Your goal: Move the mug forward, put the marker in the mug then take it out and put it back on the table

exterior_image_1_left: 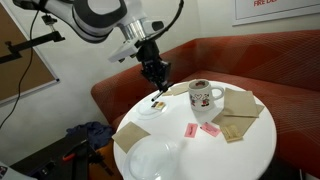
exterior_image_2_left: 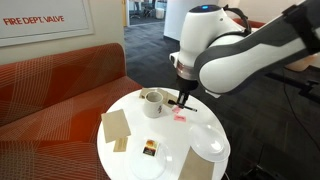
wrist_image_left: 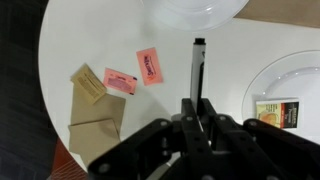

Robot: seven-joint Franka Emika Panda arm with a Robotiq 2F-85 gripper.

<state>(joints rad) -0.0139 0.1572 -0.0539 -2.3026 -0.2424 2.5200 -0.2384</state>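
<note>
Two pink packets (wrist_image_left: 148,65) beside marker (wrist_image_left: 198,62); gripper (wrist_image_left: 198,106) clamped on marker; mug (exterior_image_1_left: 205,96) nearby

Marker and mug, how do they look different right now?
The marker is a thin black stick; the mug is wide and white with a picture on its side. The marker is pinched in the gripper; the mug stands alone on the table, with nothing holding it. The marker is apart from the mug, not inside it. Both are over the same round white table.
</note>
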